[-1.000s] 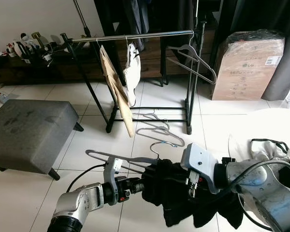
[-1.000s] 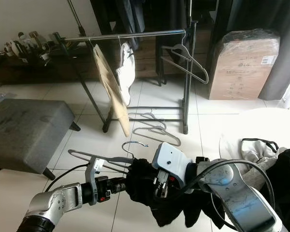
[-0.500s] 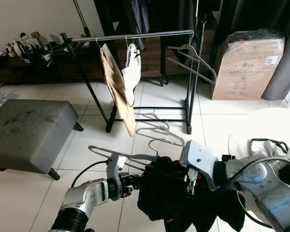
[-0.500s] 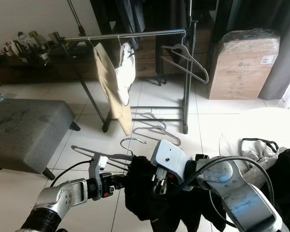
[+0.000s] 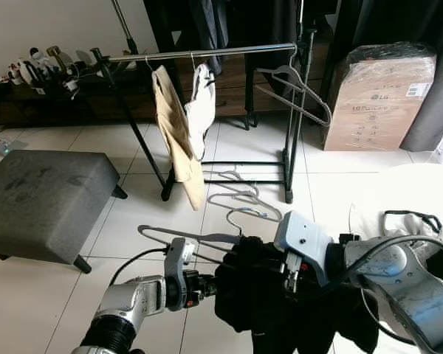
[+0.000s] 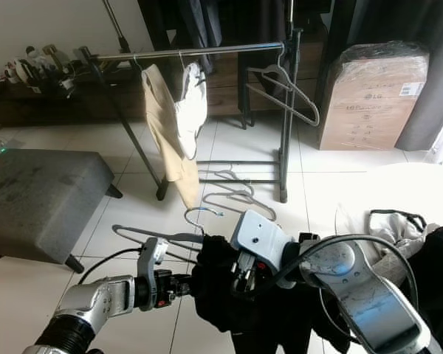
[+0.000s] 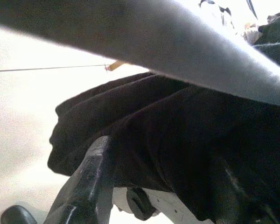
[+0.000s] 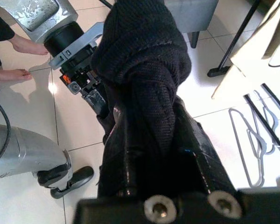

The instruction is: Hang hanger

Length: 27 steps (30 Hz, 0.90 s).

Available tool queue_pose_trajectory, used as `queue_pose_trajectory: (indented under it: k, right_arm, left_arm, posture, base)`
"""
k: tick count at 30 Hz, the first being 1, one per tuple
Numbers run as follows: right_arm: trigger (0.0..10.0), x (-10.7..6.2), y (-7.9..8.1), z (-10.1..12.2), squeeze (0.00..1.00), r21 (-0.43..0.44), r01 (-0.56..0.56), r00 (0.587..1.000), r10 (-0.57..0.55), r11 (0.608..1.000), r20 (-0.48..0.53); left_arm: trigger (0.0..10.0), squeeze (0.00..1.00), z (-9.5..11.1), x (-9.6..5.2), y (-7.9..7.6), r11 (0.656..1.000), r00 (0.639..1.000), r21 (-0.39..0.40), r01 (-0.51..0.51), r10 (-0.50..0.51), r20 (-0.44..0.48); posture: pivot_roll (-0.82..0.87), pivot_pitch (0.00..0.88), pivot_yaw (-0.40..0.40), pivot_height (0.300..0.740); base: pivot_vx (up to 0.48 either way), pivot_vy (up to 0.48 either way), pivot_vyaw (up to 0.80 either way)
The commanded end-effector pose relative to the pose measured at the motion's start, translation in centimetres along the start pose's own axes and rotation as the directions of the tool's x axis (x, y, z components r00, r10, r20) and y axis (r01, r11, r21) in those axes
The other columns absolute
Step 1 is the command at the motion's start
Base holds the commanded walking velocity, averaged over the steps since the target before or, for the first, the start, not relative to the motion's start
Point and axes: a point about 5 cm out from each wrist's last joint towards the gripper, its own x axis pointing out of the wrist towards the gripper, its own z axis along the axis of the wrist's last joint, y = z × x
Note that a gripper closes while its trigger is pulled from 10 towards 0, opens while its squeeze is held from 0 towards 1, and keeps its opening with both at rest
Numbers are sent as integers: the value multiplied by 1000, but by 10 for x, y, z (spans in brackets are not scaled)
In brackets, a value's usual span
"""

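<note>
Black knitted garment (image 5: pixel 280 302), bunched, nearest the camera: draped over a grey plastic hanger (image 5: pixel 179 237) whose bare left arm and metal hook stick out above the cloth. Left gripper (image 5: pixel 207 284): at the garment's left edge, fingers buried in the fabric; whether they are clamped cannot be told. In the left wrist view 1 black finger (image 7: pixel 91 182) lies against the dark cloth. Right gripper (image 8: pixel 149 154): 2 black fingers closed on a fold of the knit, pinching it from the right side.

White tiled floor (image 5: pixel 133 221): beneath both arms. A person's bare feet (image 8: pixel 23 46) stand on the tiles near the left arm, seen in the right wrist view.

Grey upholstered footstool (image 5: pixel 44 199): left of the arms, on dark legs.

Loose grey hangers (image 5: pixel 244 199): several, lying on the floor at the foot of the rack.

Black metal clothes rack (image 5: pixel 207 53): beyond, with a horizontal rail. On it hang 1 tan garment (image 5: pixel 176 136), 1 white garment (image 5: pixel 201 110) just beside it, and 1 empty grey hanger (image 5: pixel 295 92) at the right post.

Plastic-wrapped cardboard box (image 5: pixel 380 96): far right, against a dark curtain.
</note>
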Motion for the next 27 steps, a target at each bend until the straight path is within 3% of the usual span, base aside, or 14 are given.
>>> queue_pose_trajectory:
  k: [1, 18, 27]
  right_arm:
    - [0, -2, 2, 26, 0, -82, -9, 994, 18, 997, 107]
    - [0, 0, -3, 12, 0, -54, 14, 998, -11, 998, 55]
    - [0, 1, -5, -1, 0, -44, 39, 999, -39, 998, 4]
  left_arm:
    - [0, 0, -17, -2, 8, 998, 996, -36, -44, 42, -73]
    - [0, 0, -18, -7, 16, 991, 988, 26, -129, 131, -78]
    - [0, 0, -13, -10, 24, 968, 970, 77, -237, 241, -44]
  posture:
    - [-192, 175, 117, 740]
    - [-183, 177, 122, 740]
    - [-178, 177, 123, 740]
  base:
    - [0, 0, 0]
    - [0, 0, 0]
    - [0, 0, 0]
